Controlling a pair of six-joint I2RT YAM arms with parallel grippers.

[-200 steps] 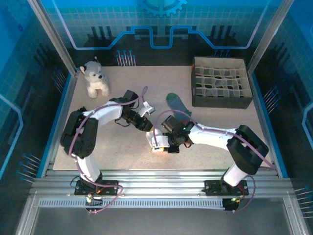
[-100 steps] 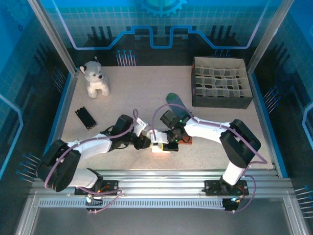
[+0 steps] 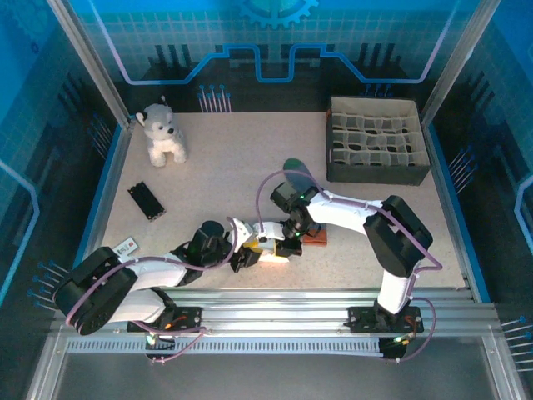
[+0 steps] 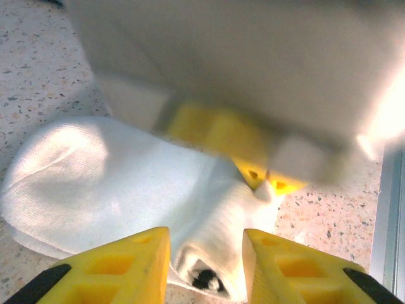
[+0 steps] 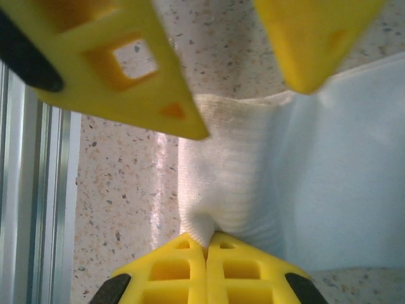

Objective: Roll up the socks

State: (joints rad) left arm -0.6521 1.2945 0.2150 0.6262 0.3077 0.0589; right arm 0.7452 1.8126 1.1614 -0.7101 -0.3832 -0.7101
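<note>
The white sock (image 3: 273,252) lies near the table's front edge, its cuff end bunched. My right gripper (image 3: 281,242) is shut on a pinch of its ribbed fabric (image 5: 221,190), and its fingers (image 5: 183,269) are pressed together. My left gripper (image 4: 205,244) is open, and its yellow fingers (image 4: 126,269) stand on either side of the rolled end with the dark stripe (image 4: 205,278). It reaches in from the left (image 3: 244,255). The teal-green sock (image 3: 294,171) lies behind, mostly under the right arm. Its orange cuff (image 3: 315,237) pokes out beside the right gripper.
A white-grey plush dog (image 3: 162,133) sits at the back left. A dark divided box (image 3: 375,142) stands at the back right. A black block (image 3: 146,200) and a small white item (image 3: 125,247) lie at the left. The metal rail (image 3: 266,300) runs close in front.
My left arm swung down from mid-table to the front, and its gripper came in low at the white sock. Its jaws widened. The right gripper kept its pinch and shifted slightly.
</note>
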